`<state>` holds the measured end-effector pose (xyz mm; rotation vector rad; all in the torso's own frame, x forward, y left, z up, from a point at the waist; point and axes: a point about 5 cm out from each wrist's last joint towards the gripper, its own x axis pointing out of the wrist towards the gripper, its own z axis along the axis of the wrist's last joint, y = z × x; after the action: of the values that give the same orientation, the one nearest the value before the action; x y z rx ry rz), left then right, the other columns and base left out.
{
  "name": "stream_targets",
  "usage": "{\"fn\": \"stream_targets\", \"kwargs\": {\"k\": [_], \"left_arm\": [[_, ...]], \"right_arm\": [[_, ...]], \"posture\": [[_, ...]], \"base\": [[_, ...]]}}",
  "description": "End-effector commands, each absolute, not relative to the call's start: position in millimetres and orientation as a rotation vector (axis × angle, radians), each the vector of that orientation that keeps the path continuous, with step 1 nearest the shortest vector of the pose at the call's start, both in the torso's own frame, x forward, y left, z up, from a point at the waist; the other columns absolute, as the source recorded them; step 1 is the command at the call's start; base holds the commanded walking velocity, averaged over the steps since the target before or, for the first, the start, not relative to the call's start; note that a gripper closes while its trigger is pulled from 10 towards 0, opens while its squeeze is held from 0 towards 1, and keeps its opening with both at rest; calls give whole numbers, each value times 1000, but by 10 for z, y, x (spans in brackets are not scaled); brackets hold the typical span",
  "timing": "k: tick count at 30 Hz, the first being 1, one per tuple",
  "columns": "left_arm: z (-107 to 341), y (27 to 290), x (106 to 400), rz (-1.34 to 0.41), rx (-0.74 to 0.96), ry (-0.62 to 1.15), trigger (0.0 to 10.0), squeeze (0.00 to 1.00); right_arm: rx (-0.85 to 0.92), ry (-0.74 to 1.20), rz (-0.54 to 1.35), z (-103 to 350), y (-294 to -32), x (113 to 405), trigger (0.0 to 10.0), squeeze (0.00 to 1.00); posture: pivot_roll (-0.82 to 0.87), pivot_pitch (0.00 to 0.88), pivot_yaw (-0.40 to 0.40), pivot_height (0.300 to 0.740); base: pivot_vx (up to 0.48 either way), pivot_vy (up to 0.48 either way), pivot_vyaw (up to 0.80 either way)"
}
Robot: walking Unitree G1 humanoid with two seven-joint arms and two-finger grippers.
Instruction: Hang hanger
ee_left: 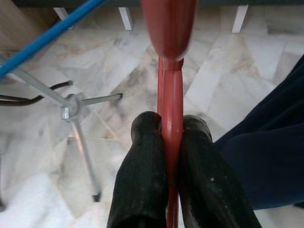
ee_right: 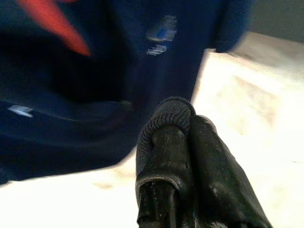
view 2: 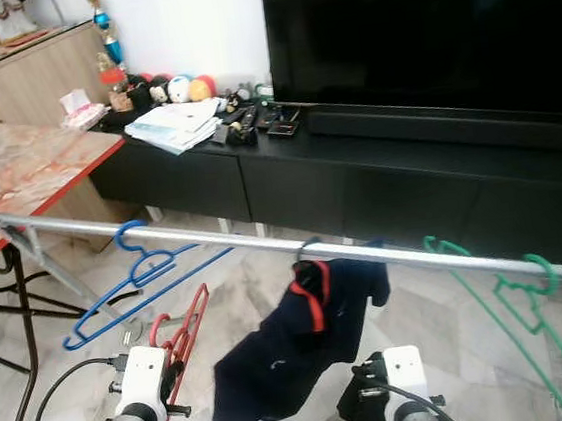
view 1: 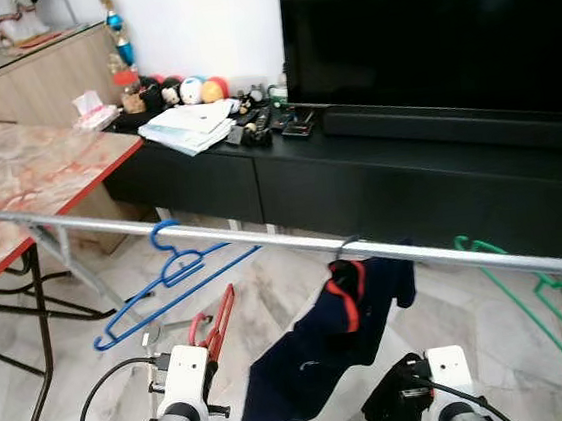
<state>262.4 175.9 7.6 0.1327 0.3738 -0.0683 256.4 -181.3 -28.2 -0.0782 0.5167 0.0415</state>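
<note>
- Your left gripper (ee_left: 172, 137) is low in front of the robot, and its two black fingers (ee_left: 142, 180) are clamped tight on the flat edge of the red hanger (ee_left: 170, 85).
- From the head cameras you see that red hanger (view 1: 217, 323) rising from the left gripper, tilted up toward the rail, with its top below the metal rail (view 1: 294, 241) and not touching it.
- The rail runs across the view from upper left down to the right, standing on a metal frame whose foot (ee_left: 71, 109) rests on the marble floor (view 1: 452, 303).
- A blue hanger (view 1: 167, 278) is hooked on the rail just above and to the left of the red one (its long bar slants down toward the floor).
- A dark navy garment (view 1: 326, 347) with red trim hangs from the rail near the middle, just to the right of the red hanger.
- A green hanger (view 1: 546, 293) hangs at the rail's far right end.
- Your right gripper (ee_right: 183, 142) sits low on the right, just below the navy garment, its fingers pressed together on a black knit cloth.
- Behind the rail stands a black TV cabinet (view 1: 378, 175) with a large television (view 1: 433, 34); a marble-topped table (view 1: 26, 177) with a red edge is at the left.
</note>
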Motion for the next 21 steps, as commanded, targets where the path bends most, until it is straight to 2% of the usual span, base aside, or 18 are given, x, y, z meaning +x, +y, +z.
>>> {"fn": "stream_targets", "kwargs": {"k": [1, 21], "left_arm": [[119, 1751, 2645, -63, 120, 359, 10000, 0], [143, 1736, 2619, -59, 101, 355, 10000, 0]], "right_arm": [[-80, 538, 22, -307, -1854, 2536, 10000, 0], [-66, 644, 24, -461, -1924, 2367, 10000, 0]], "posture": [[-89, 21, 98, 740], [-86, 20, 105, 740]], "base": [[0, 326, 0], [0, 0, -784]]}}
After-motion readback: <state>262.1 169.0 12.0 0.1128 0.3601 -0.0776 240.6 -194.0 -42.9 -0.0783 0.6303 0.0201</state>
